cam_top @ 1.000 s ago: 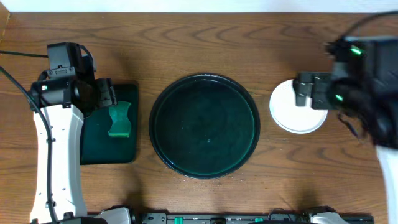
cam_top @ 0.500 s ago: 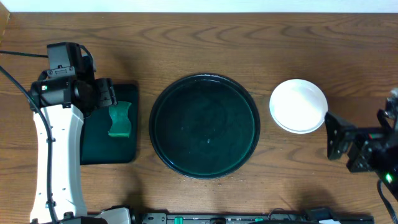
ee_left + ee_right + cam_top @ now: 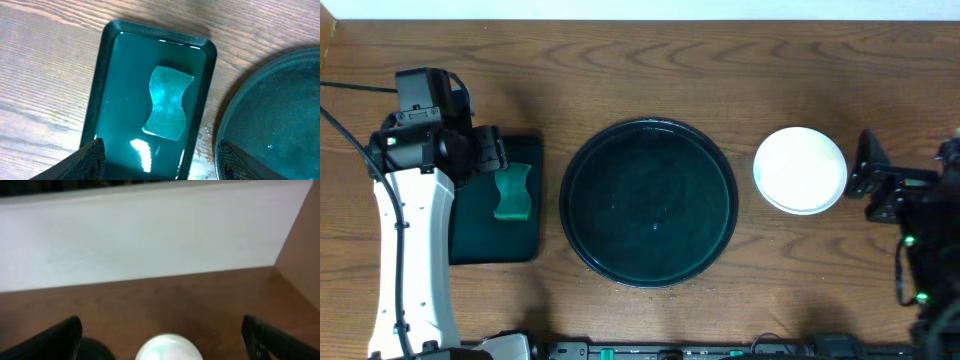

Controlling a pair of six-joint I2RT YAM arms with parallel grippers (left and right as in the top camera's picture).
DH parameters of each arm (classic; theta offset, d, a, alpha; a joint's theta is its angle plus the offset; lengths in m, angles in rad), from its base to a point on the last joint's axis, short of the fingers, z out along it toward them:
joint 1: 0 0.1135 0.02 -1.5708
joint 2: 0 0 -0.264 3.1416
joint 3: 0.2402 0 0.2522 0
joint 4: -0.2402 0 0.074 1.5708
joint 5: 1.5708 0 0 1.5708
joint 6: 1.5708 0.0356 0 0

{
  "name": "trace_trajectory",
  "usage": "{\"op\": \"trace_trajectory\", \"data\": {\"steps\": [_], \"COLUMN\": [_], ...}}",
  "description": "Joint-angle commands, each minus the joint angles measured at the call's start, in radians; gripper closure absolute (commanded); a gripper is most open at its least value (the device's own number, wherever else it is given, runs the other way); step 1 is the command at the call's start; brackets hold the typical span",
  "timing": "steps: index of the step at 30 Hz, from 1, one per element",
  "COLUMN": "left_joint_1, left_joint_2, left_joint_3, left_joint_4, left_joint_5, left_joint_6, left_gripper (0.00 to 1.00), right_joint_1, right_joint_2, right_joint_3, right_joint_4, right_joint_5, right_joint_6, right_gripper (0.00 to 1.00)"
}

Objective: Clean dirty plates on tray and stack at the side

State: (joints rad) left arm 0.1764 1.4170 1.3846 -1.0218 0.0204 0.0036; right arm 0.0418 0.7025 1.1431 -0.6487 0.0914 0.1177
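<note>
The large round dark tray sits mid-table with nothing on it; its rim shows at the right of the left wrist view. The white plates lie as a stack on the table right of the tray, and show at the bottom of the right wrist view. My right gripper is open and empty just right of the stack. My left gripper is open and empty above the small rectangular tray.
A small rectangular dark green tray at the left holds a green sponge, also in the left wrist view. A white wall rises behind the table's far edge.
My right arm has pulled off the plate stack to the right, dipped toward the front edge, then come back level with the stack. The left arm has not moved.
</note>
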Motion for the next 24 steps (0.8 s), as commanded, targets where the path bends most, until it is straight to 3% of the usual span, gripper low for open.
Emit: {"op": "trace_trajectory", "data": {"steps": [1, 7, 11, 24], "left_joint_1": [0.002, 0.002, 0.002, 0.002], "left_joint_2": [0.001, 0.001, 0.001, 0.001], "left_joint_3": [0.006, 0.006, 0.006, 0.006], "left_joint_4": [-0.003, -0.002, -0.002, -0.002], "left_joint_5": [-0.005, -0.005, -0.005, -0.005], "left_joint_6": [-0.004, -0.004, -0.004, -0.004], "left_gripper": [0.28, 0.28, 0.28, 0.28], "right_joint_1": [-0.023, -0.021, -0.021, -0.021], "right_joint_2": [-0.128, -0.329, -0.437, -0.654], "right_joint_3": [-0.261, -0.663, -0.829, -1.114], "right_joint_4": [0.150, 0.429, 0.509, 0.574], "right_joint_5": [-0.068, -0.097, -0.100, -0.101], "right_joint_6": [-0.030, -0.029, -0.026, -0.017], "right_gripper": [0.01, 0.01, 0.01, 0.01]}}
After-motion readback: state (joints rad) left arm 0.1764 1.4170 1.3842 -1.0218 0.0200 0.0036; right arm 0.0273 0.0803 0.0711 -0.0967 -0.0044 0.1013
